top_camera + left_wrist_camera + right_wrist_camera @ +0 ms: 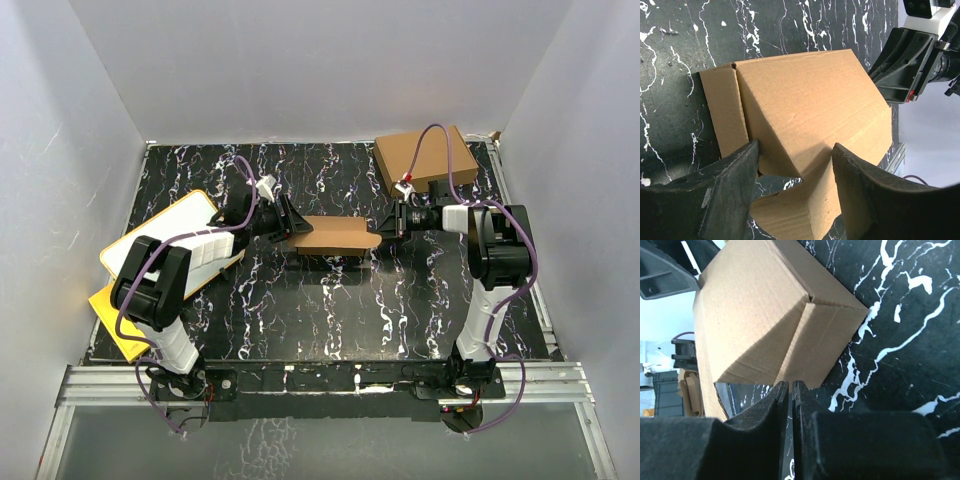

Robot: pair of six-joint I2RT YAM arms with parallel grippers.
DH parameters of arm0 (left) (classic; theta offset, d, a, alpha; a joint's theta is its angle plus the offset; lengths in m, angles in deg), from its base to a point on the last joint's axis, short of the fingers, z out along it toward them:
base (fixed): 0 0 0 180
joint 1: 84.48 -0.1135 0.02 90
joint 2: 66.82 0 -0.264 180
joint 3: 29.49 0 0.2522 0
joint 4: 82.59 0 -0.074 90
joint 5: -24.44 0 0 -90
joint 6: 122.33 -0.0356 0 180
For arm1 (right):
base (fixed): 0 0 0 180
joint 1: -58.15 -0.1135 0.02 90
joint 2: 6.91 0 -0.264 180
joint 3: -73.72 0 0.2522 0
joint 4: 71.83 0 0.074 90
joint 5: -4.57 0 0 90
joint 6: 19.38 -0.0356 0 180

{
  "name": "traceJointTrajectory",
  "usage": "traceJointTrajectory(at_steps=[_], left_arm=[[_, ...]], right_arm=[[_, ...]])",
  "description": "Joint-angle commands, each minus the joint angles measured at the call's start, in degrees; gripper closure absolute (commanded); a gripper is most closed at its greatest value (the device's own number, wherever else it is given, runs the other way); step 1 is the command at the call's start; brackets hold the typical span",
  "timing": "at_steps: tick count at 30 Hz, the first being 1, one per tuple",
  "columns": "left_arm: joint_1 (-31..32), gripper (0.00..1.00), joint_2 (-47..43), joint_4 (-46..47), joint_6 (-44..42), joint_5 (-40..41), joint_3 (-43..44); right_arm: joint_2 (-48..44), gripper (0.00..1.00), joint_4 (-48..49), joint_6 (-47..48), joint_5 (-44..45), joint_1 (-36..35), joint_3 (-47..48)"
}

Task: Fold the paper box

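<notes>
The paper box (335, 237) is plain brown cardboard, partly folded, lying in the middle of the black marbled table. In the left wrist view, the box (805, 100) has a raised panel and a side flap lying flat. My left gripper (795, 160) is open, its fingers (725, 190) straddling the box's left end with a folded corner between them. My right gripper (789, 385) is shut with nothing between its pads, its tips right at the edge of the box's right end flap (825, 340). In the top view the left gripper (290, 228) and right gripper (385, 228) face each other across the box.
A larger ready-made brown box (425, 158) stands at the back right, behind the right arm. A white board with a yellow rim (170, 250) lies at the left under the left arm, with a yellow sheet (115, 320) near the table's front left edge.
</notes>
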Motion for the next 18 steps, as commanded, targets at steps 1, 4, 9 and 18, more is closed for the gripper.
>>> traceJointTrajectory(at_steps=[1, 4, 9, 18], left_arm=[[0.4, 0.42, -0.9, -7.0, -3.7, 1.7, 1.8], [0.4, 0.42, -0.8, -8.5, -4.7, 2.2, 2.5], [0.4, 0.42, -0.7, -11.3, -6.4, 2.8, 3.8], [0.4, 0.42, -0.9, -14.2, -8.0, 3.1, 5.9]], right_arm=[[-1.2, 0.85, -3.3, 5.0, 2.0, 0.4, 3.0], [-1.6, 0.85, -4.3, 6.1, 2.7, 0.4, 3.4], [-2.9, 0.84, -6.4, 8.7, 2.7, 2.5, 4.4], [-10.9, 0.78, -10.3, 15.2, 2.7, 3.9, 7.7]])
